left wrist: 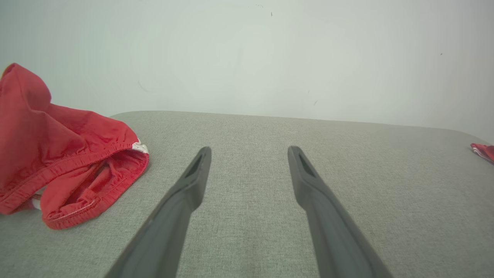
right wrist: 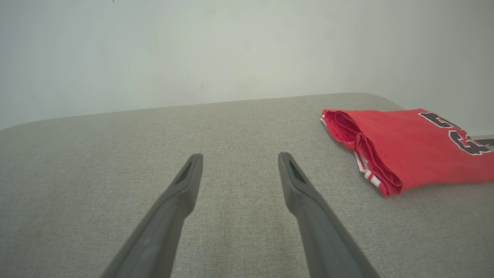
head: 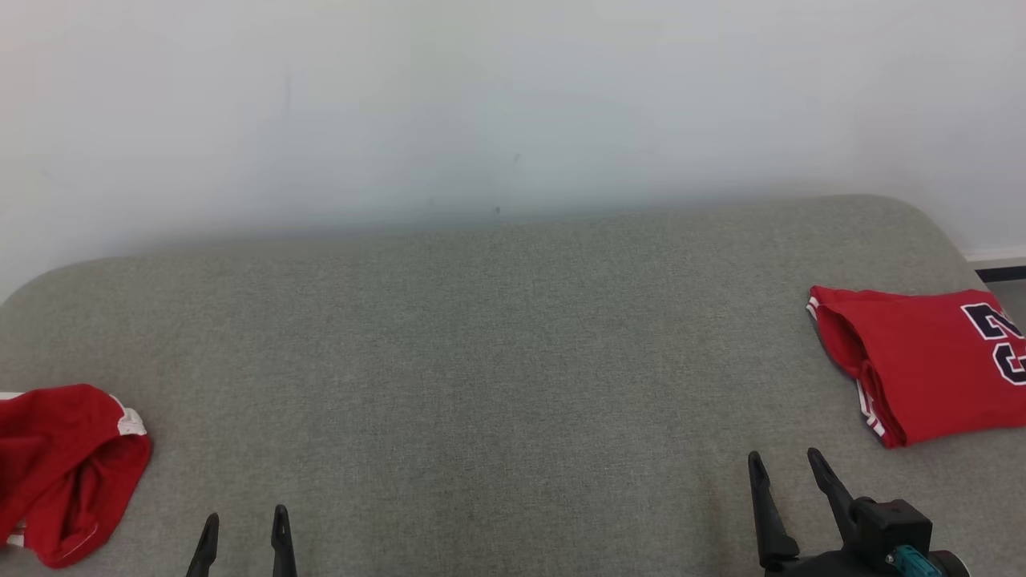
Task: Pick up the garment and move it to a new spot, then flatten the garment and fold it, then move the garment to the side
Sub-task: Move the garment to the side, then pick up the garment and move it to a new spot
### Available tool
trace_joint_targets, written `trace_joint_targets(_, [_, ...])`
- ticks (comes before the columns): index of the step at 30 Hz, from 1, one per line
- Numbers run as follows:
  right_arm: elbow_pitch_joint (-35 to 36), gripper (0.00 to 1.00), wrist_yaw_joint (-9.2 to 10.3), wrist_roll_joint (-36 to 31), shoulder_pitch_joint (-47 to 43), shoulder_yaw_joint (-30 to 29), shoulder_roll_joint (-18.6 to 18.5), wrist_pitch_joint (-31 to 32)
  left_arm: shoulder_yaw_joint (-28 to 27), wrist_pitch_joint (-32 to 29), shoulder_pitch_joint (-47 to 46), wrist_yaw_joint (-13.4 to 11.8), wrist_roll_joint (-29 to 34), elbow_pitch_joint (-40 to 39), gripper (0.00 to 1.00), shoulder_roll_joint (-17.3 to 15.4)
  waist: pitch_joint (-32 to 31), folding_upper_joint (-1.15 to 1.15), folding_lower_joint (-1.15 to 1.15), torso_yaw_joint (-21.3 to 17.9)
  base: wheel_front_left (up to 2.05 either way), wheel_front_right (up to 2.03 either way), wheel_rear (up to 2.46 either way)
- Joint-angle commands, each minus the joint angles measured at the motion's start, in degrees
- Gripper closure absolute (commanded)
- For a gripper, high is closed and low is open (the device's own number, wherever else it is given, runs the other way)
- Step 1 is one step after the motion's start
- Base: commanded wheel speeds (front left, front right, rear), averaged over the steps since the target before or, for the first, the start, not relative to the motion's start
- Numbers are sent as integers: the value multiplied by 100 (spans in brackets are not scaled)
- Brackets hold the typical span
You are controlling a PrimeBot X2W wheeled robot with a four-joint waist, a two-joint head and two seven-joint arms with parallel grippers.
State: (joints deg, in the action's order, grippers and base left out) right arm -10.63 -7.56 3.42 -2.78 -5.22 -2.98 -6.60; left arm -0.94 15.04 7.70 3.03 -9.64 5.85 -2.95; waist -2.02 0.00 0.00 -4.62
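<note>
A crumpled red garment (head: 64,469) with an elastic waistband and white trim lies in a heap at the left end of the grey cushion (head: 481,361); in the left wrist view this crumpled garment (left wrist: 65,154) sits to the left of my fingers. A folded red jersey (head: 922,365) with dark lettering lies flat at the right end, and the jersey (right wrist: 409,144) is up and right of my fingers in the right wrist view. My left gripper (head: 244,521) is open and holds nothing, just right of the heap. My right gripper (head: 785,465) is open and holds nothing, below and left of the jersey.
A pale wall (head: 513,104) rises straight behind the cushion's far edge. The cushion's rounded corners show at the far left and far right. A dark strip of floor edge (head: 1002,274) appears past the right corner.
</note>
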Motion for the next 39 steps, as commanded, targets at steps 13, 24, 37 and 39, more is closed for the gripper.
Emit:
trace_joint_targets(13, [-105,0,16,84,131,79,20,-181,-147,17,-99,114,-171,96,0,9,80,0,0,-45,0,0,0])
trace_joint_targets(24, [-79,0,16,58,115,14,20,-209,-152,17,-91,77,-124,130,0,10,77,0,0,55,0,0,0])
trace_joint_targets(37, [-100,0,16,189,-23,178,22,-215,-98,17,36,-65,-133,108,0,9,-93,0,0,1119,0,0,0])
trace_joint_targets(39, [-117,0,16,203,-28,243,20,-227,-103,17,85,-62,-95,99,0,10,-113,0,0,1333,0,0,0])
